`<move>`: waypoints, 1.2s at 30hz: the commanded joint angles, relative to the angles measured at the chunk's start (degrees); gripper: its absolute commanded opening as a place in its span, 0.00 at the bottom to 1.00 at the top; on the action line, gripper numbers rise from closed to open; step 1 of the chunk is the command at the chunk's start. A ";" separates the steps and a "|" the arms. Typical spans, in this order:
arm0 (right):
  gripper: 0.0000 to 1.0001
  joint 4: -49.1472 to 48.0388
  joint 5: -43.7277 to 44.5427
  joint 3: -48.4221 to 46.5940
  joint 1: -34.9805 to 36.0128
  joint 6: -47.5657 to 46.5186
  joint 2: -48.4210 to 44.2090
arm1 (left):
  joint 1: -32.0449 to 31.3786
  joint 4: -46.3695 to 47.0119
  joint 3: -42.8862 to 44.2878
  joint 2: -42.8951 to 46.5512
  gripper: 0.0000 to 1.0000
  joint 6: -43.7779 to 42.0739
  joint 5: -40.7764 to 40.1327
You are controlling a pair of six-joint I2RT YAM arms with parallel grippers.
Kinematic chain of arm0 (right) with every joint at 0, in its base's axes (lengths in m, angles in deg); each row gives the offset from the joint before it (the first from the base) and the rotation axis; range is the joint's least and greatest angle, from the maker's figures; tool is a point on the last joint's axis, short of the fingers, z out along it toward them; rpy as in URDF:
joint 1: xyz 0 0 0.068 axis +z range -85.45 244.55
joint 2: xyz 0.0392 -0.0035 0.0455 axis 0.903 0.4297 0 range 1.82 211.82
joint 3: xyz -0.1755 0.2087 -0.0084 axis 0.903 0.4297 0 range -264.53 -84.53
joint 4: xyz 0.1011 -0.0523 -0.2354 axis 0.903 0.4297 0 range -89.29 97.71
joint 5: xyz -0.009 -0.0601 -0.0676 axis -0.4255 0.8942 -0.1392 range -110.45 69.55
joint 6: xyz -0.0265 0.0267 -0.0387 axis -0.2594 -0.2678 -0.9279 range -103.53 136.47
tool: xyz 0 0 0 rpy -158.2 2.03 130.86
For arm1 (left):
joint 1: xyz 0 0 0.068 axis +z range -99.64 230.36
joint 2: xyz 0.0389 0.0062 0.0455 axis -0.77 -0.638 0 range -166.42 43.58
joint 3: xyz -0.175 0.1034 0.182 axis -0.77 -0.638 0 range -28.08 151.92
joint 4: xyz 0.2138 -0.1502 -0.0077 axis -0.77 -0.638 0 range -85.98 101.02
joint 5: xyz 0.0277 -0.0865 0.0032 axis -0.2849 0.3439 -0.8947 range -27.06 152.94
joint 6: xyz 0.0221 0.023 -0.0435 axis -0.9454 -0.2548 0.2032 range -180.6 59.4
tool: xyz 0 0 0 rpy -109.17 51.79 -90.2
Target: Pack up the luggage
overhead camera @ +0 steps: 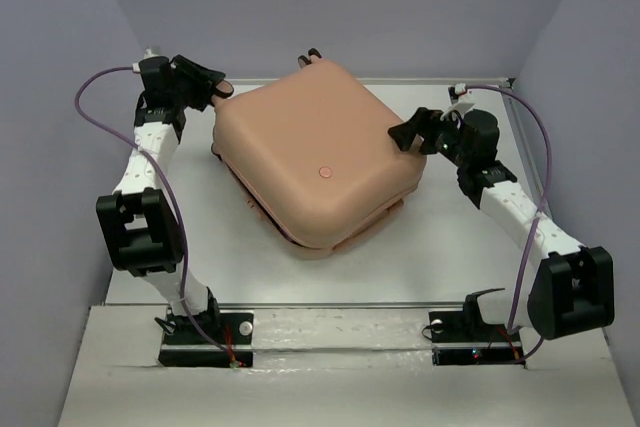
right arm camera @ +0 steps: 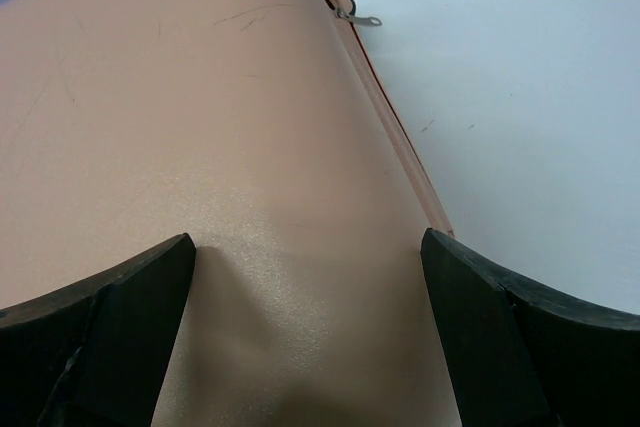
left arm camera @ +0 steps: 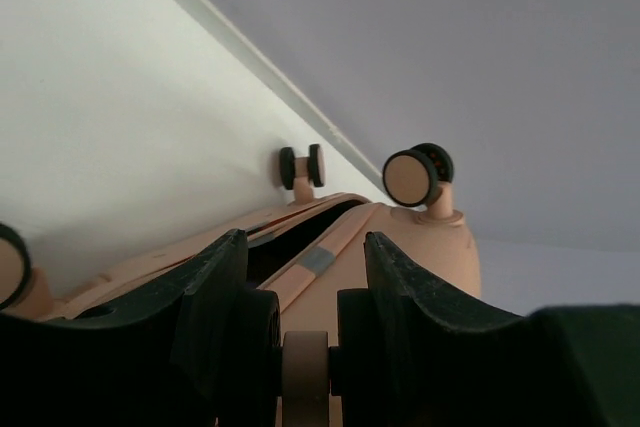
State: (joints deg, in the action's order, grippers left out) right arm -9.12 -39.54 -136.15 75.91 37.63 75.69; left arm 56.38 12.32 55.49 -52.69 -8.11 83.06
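Bracing the luggage (overhead camera: pixel 310 147) from two opposite sides

You have it lying flat at the centre of the desk (overhead camera: pixel 470 247), turned on a diagonal. Its long axis seems to run from upper left to lower right of the overhead frame, with the wheels at the upper-left end. Your left pincer (overhead camera: pixel 218 87) sits at that wheel end and looks clamped on a corner wheel (left arm camera: pixel 305 372). Your right pincer (overhead camera: pixel 408 127) has its fingers spread wide and holds nothing; it sits at the lid's right corner, with the shell just under and left of it. The lid is down, but the bottom half pokes out along the lower edge. Your right arm is nearer that edge, so squaring the halves probably falls to it.
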 commanded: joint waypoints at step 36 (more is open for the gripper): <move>0.97 12.11 5.64 -0.06 0.51 -3.77 -6.80 | 2.50 -5.44 11.11 10.01 0.99 -12.50 -9.48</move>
State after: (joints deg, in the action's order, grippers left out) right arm -4.44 -36.67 -136.06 76.17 37.00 73.75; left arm 58.85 1.44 64.78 -57.21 -20.09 76.07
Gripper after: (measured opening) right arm 0.970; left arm 0.990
